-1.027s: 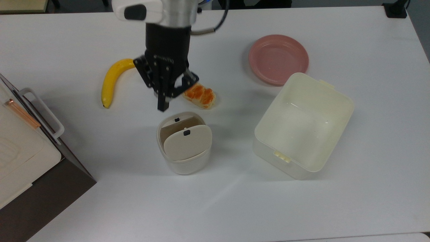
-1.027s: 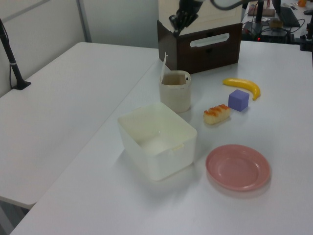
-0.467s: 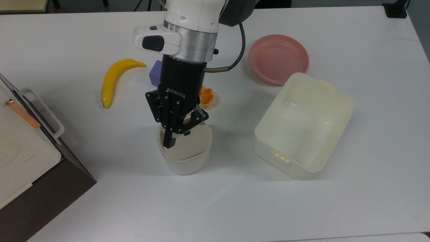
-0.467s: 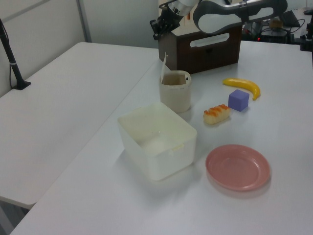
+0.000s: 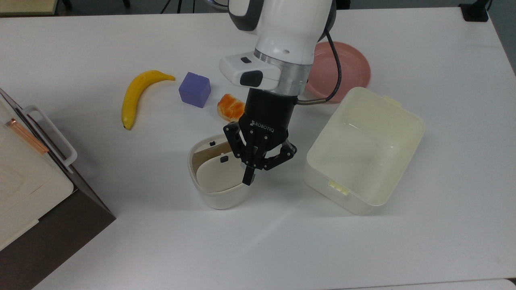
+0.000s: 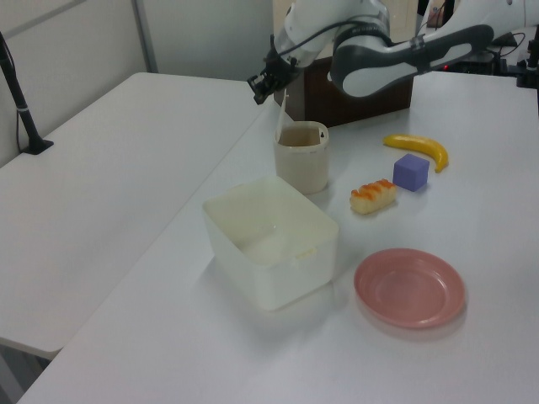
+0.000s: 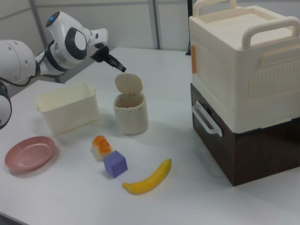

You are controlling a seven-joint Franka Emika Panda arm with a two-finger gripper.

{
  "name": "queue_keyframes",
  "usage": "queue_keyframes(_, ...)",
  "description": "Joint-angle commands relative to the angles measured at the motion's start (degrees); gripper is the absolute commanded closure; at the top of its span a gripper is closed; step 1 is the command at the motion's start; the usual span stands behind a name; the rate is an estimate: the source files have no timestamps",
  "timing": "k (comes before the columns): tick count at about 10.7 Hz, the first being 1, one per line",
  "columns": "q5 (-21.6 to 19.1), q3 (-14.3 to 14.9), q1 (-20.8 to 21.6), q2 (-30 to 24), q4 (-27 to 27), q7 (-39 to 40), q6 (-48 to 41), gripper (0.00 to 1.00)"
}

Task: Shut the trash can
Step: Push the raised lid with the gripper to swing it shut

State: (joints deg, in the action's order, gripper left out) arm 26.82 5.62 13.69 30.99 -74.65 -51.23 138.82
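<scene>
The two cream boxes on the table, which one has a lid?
The small rounded trash can has one: a beige lid standing up, hinged open. The bigger rectangular tub beside it has no lid at all.

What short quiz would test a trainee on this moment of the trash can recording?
1. True or false: the trash can has its lid lying flat and shut.
2. Which thing lies nearest the banana in the top view? A) purple cube B) pink plate C) lidless tub
3. Short answer: what does the gripper hold?

Key: 1 false, the lid stands upright; 2 A; 3 nothing.
</scene>
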Motion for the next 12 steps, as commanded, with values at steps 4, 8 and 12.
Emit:
queue_keyframes(4, 3.67, 0.0, -0.06, -2.41, -5.32, -2.56, -1.62, 1.0)
queue_keyframes(8, 5.08, 0.44, -0.68, -5.84, -9.11, -2.29, -1.98, 1.0)
queue_keyframes(12, 10.6, 0.44, -0.76, -12.78, -20.34, -2.2, -1.89, 1.0)
